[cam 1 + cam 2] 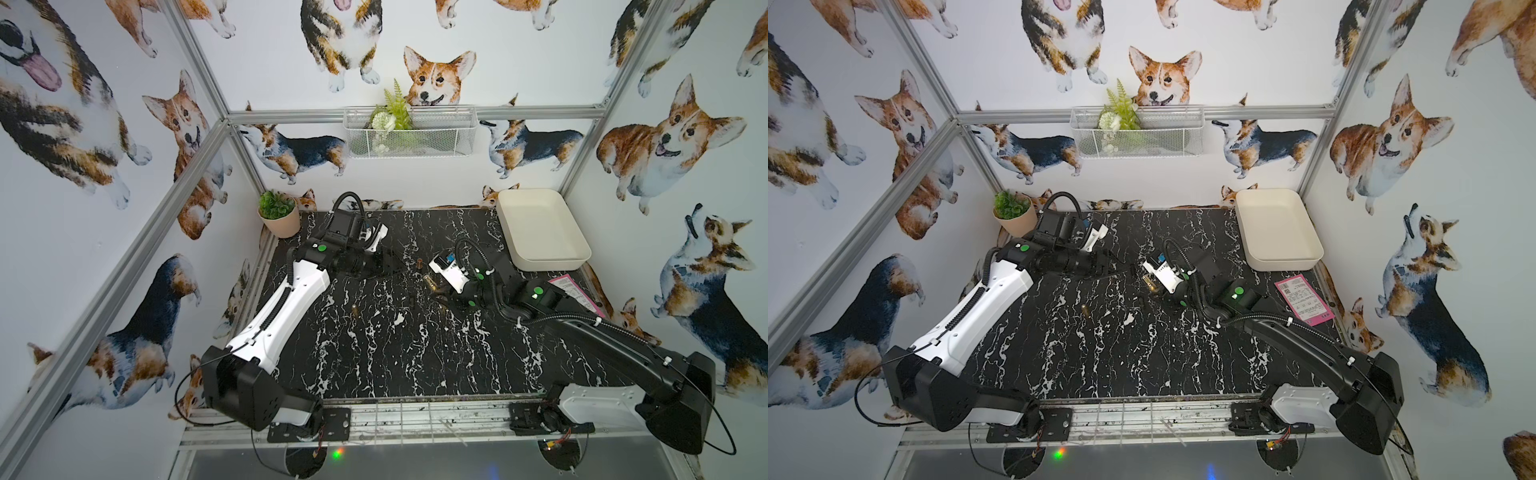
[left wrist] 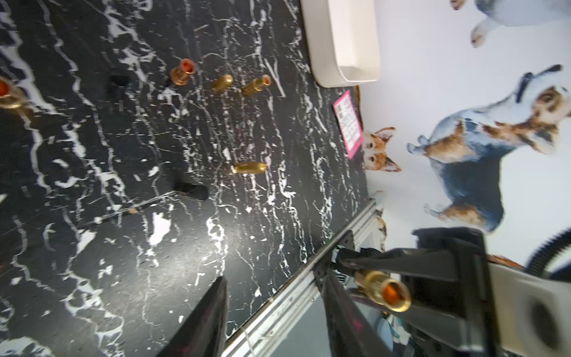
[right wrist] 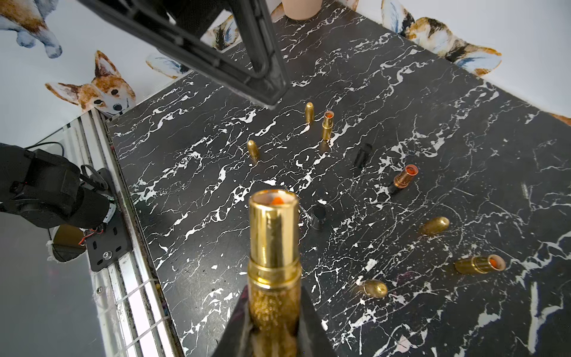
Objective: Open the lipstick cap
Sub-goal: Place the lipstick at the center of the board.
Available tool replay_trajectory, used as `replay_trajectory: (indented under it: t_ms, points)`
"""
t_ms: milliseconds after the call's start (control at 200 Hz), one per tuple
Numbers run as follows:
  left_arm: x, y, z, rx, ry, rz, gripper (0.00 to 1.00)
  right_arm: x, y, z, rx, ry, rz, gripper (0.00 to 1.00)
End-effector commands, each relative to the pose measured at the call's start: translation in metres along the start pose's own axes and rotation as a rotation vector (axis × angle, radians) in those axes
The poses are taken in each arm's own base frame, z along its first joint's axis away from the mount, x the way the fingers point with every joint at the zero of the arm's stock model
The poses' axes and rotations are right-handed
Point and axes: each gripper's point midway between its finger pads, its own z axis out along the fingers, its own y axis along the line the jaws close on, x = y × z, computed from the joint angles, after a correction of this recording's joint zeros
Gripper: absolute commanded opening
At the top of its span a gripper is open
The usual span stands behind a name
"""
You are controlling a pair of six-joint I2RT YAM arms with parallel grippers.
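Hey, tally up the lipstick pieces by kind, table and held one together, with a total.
Open lipsticks: 4
Gold caps: 4
Black caps: 2
Total: 10

- Black marble-patterned tabletop (image 1: 374, 353) with white veins.
- Cream rectangular plastic tray (image 1: 552, 262) in its back right corner.
- Small green plant in a peach pot (image 1: 281, 223) in the back left corner.
- White wire-mesh basket (image 1: 436, 137) on the back wall, holding a green fern sprig (image 1: 395, 106).
- Pink printed card (image 1: 1304, 300) lying flat near the right edge.
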Motion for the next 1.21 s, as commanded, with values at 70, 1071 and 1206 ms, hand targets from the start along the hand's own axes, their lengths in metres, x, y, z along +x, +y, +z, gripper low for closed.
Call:
replay_trajectory:
  t_ms: [70, 1071, 1206]
  points:
    - [0.006, -0.036, 0.003, 0.143, 0.054, 0.038, 0.54, -0.017, 0.005, 0.006, -0.032, -0.036, -0.009, 0.02]
    - [0.025, -0.049, 0.027, 0.131, 0.172, 0.068, 0.29, -0.020, 0.000, 0.015, -0.010, -0.002, -0.029, 0.02]
    - [0.027, -0.048, 0.028, 0.126, 0.183, 0.067, 0.22, -0.019, 0.000, 0.016, -0.006, 0.003, -0.034, 0.02]
